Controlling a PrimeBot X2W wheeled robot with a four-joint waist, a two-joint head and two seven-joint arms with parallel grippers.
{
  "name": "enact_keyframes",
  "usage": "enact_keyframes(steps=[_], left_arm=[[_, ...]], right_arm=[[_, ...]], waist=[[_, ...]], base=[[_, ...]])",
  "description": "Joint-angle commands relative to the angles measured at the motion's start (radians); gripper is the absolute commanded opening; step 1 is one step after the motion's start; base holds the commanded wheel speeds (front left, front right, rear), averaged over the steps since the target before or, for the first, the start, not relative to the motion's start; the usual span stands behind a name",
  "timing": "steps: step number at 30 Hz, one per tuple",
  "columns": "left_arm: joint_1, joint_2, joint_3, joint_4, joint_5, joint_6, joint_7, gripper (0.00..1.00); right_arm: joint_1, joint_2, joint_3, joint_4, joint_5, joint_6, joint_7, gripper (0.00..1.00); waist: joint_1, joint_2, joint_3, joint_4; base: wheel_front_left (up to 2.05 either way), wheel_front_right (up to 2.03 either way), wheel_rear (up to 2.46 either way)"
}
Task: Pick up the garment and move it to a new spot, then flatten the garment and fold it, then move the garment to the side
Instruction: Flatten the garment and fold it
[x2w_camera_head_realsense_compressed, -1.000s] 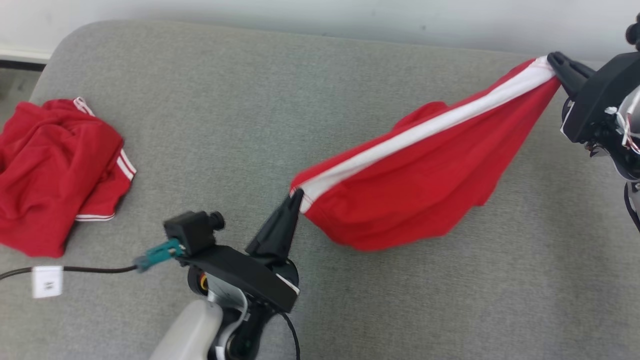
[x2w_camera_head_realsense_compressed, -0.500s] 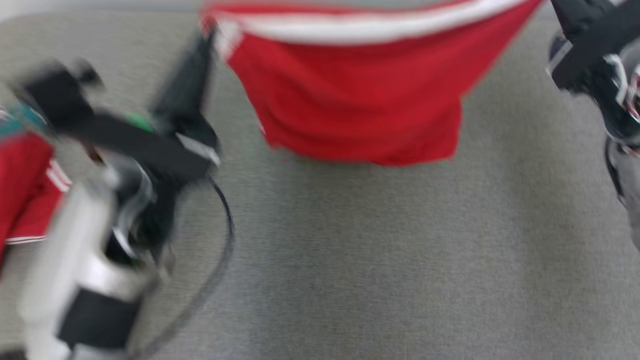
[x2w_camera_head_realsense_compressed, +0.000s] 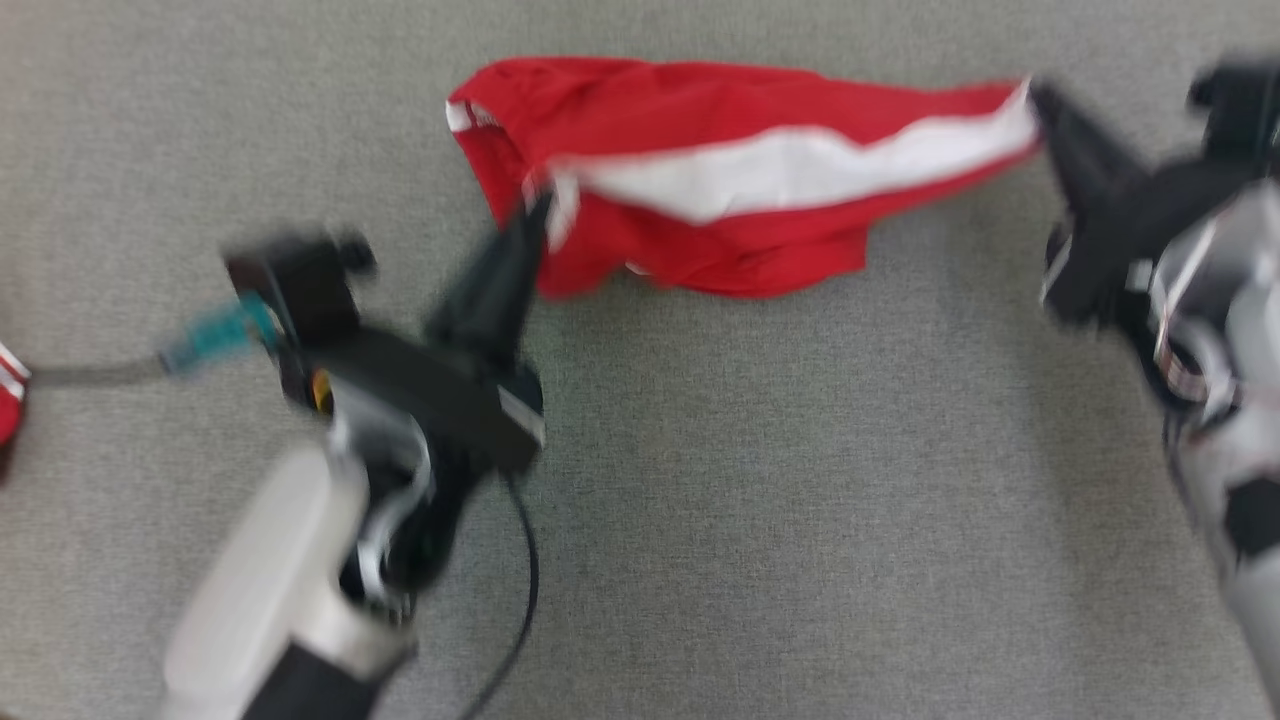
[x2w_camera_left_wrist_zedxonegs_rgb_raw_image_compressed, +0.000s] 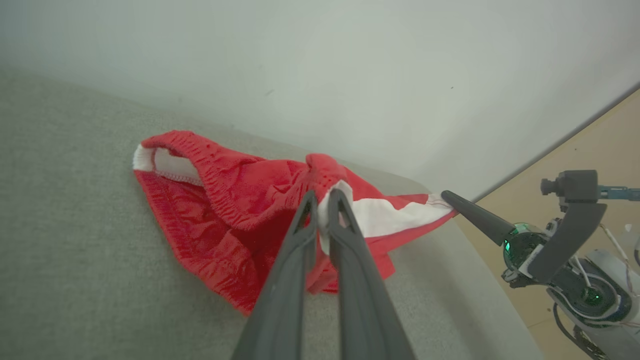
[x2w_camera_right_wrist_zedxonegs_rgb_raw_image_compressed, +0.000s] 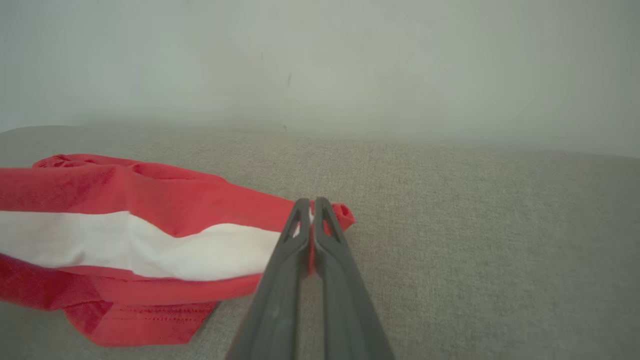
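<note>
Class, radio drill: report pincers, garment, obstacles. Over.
Left pincer, right pincer: both shut on opposite ends of shorts. Shorts stretched between, lower part on cushion. Other garment far left, apart.

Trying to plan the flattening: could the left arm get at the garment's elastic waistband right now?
Likely not yet: the left gripper is shut on the garment at its striped edge and must release first. The waistband lies just beyond on the cushion, nothing between.

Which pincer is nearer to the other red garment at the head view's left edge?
Left. The left pincer, shut on the held garment, is right of the other red garment; the right pincer grips the held garment's far end.
</note>
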Motion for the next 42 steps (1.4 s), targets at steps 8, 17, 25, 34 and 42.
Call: enact_keyframes(steps=[8,17,25,34,42], left_arm=[[0.265,0.066,-0.043,-0.070,-0.008,0.024,0.013,0.00],[0.343,0.116,-0.076,-0.010,0.017,0.021,0.031,1.00],[0.368,0.139,-0.108,0.034,0.021,0.003,0.059,1.00],[0.270,0.108,-0.154,0.187,0.093,-0.005,0.045,1.00],[0.225,0.098,-0.166,0.268,0.091,-0.023,0.043,0.70]], right_arm=[[0.330,0.041,-0.066,-0.141,-0.022,0.003,-0.053,0.00],[0.447,0.065,-0.080,-0.158,-0.027,0.003,-0.033,1.00],[0.503,0.053,-0.113,-0.204,-0.025,0.003,0.018,1.00],[0.483,0.071,-0.119,-0.221,-0.063,0.003,0.065,1.00],[0.454,0.067,-0.108,-0.203,-0.082,0.003,0.079,1.00]], waist=[[-0.0002,-0.0001,-0.136,0.024],[-0.0002,-0.0001,-0.213,0.022],[-0.0002,-0.0001,-0.243,0.014],[-0.0002,-0.0001,-0.226,-0.003],[-0.0002,-0.0001,-0.204,-0.005]], base=[[0.00,0.00,0.00],[0.00,0.00,0.00],[0.00,0.00,0.00],[0.00,0.00,0.00],[0.00,0.00,0.00]])
